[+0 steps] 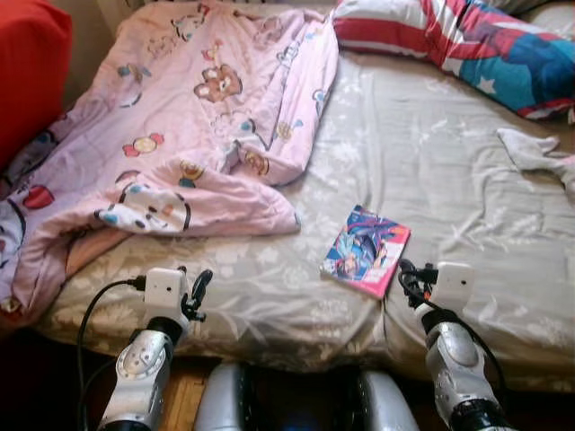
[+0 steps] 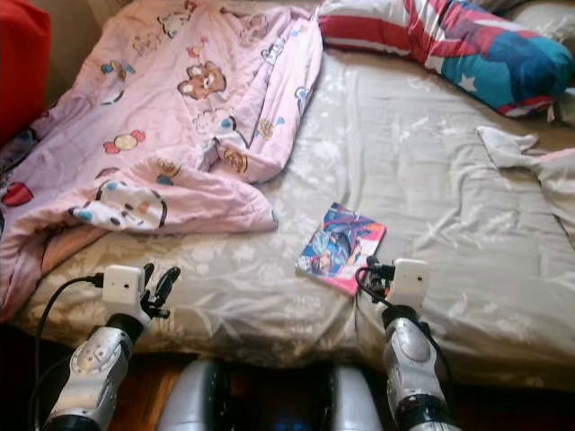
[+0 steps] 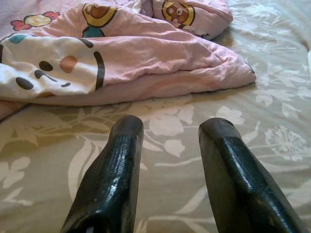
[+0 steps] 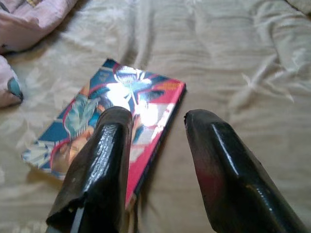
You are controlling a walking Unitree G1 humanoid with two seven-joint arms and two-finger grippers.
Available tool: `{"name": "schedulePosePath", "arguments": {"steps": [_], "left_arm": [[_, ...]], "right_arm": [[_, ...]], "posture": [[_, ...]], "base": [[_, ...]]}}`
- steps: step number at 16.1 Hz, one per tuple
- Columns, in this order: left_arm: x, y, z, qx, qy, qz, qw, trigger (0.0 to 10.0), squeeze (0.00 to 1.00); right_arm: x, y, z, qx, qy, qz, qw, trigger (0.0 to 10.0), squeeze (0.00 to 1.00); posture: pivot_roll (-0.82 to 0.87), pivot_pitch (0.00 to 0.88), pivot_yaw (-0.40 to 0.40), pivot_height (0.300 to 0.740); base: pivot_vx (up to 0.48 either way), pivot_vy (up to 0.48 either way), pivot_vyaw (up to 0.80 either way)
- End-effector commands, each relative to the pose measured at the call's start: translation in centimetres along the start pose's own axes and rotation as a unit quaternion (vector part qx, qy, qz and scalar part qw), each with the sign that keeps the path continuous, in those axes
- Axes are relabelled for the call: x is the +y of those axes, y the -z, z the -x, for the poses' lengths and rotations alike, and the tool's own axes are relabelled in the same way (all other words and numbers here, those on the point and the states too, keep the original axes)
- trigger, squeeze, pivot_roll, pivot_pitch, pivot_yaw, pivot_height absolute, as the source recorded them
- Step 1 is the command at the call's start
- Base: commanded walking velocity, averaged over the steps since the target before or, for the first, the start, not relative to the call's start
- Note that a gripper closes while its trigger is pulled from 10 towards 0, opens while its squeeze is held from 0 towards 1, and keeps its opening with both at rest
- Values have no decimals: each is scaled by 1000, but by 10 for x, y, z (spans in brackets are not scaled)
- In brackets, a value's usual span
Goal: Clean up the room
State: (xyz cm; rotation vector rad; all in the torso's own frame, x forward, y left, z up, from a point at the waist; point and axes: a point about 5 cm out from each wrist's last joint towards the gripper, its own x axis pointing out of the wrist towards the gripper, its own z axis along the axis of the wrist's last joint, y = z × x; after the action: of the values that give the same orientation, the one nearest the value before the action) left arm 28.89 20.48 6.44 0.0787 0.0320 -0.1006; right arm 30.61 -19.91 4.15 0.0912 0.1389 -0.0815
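Right wrist view shows the right end effector [image 4: 155,121] with fingers apart and empty, hovering just over the near right edge of the book [image 4: 104,121]. The book lies flat on the bed [image 1: 449,162], long axis running away and slightly rightward. The left end effector [image 1: 196,292], also spread, sits well apart, nearer the pink blanket [image 1: 180,126]. Farther back lies a striped pillow [image 1: 467,40].

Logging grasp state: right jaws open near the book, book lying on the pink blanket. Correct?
Not quite. The book lies on the grey floral sheet, apart from the pink blanket, as the left eye view shows. The right gripper is open near the book, as logged.
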Motion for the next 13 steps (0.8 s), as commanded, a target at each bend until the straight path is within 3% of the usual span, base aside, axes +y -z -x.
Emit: {"name": "schedulePosePath", "arguments": {"steps": [1, 4, 6, 8, 11, 13], "left_arm": [[3, 0, 3, 3, 0, -1, 1000, 10000, 0], [2, -4, 1, -6, 3, 1, 1000, 10000, 0], [1, -7, -3, -7, 7, -1, 1000, 10000, 0], [1, -14, -10, -13, 11, -3, 1000, 10000, 0], [2, -18, -13, -18, 14, -5, 1000, 10000, 0], [0, -20, -14, -21, 17, -5, 1000, 10000, 0]], "right_arm": [[3, 6, 0, 16, 2, -6, 1000, 10000, 0], [9, 3, -5, 21, -6, -24, 999, 10000, 0], [11, 6, -10, 57, 1, -3, 998, 10000, 0], [16, 4, -17, 84, 3, -34, 996, 10000, 0], [23, -3, -22, 79, -7, -40, 996, 10000, 0], [20, 1, -23, 101, 6, -64, 993, 10000, 0]], "posture": [[73, 229, 31, 600], [82, 241, 33, 600], [99, 247, 39, 600], [109, 244, 44, 600], [115, 251, 49, 600], [123, 256, 53, 600]], "base": [[0, 0, 0], [0, 0, 0], [0, 0, 0], [0, 0, 0], [0, 0, 0], [0, 0, 0]]}}
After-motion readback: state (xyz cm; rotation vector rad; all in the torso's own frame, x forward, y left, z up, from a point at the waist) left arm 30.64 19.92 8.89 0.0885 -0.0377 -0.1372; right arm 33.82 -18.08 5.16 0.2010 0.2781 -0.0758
